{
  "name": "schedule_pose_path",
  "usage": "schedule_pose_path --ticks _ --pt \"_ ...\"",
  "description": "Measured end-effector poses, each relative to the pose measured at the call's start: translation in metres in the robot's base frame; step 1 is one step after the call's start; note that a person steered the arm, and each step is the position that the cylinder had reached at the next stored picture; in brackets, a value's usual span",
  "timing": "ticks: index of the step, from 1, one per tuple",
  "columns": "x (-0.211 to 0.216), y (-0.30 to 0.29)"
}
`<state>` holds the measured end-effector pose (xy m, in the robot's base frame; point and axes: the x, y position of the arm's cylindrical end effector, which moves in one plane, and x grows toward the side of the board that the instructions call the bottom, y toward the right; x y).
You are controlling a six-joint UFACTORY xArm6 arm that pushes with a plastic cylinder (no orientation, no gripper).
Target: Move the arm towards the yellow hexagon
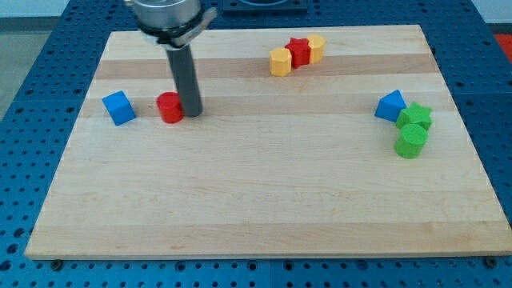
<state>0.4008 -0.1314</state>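
The yellow hexagon (pixel 280 62) lies near the view's top, just right of centre, touching a red star (pixel 299 52); a second yellow block (pixel 317 47) touches the star's right side. My tip (pixel 193 113) rests on the board at the view's upper left, right beside a red cylinder (pixel 170 107) and touching or nearly touching its right side. The hexagon is well to the right of my tip and a little higher in the view.
A blue cube (pixel 118 107) sits left of the red cylinder. At the view's right are a blue triangular block (pixel 390 106), a green star (pixel 416 118) and a green cylinder (pixel 411 141), close together. The wooden board (pixel 256 200) is ringed by blue pegboard.
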Motion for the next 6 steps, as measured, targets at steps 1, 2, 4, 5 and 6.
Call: schedule_pose_path --ticks 1,2,4,5,6 --pt "0.007 -0.026" --pt "0.007 -0.013" --pt "-0.02 0.076" --pt "-0.039 0.119" --pt "-0.056 0.16"
